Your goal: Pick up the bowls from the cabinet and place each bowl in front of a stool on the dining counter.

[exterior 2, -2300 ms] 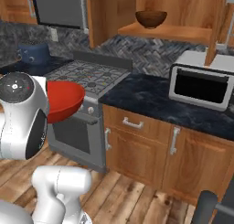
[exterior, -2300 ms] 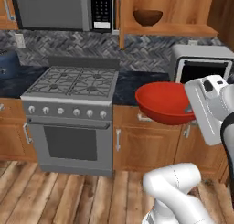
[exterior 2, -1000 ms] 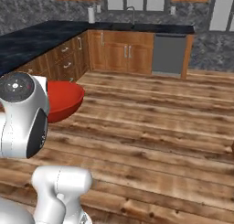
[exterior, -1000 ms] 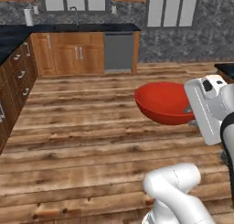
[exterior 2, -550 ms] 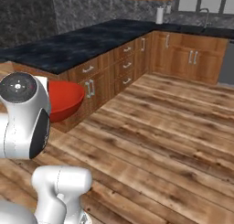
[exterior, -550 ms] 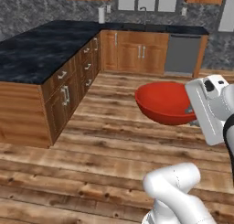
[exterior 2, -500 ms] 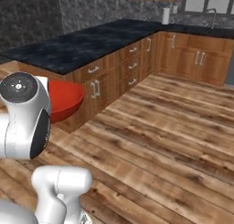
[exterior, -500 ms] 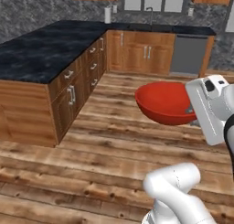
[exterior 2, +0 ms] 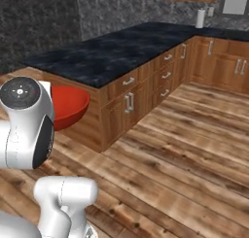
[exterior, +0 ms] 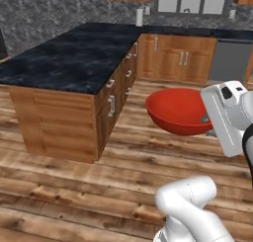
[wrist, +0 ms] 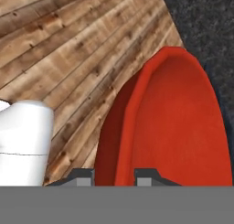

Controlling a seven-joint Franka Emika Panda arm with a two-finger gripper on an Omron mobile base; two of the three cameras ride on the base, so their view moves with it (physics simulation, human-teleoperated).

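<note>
Hand view shows the gripper (wrist: 113, 176) closed on the rim of the red bowl (exterior: 180, 111), carried above the floor right of the dining counter (exterior: 74, 58), so I would keep it level and approach slowly to place 1 bowl there.

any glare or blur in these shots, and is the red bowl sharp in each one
Left base view: red bowl fairly crisp with soft, even shading, no harsh glare; black marble dining counter matte. Right base view: slightly soft overall, bowl partly hidden behind the arm. Hand view: bowl close and crisp at the rim, floor planks about as sharp.
</note>
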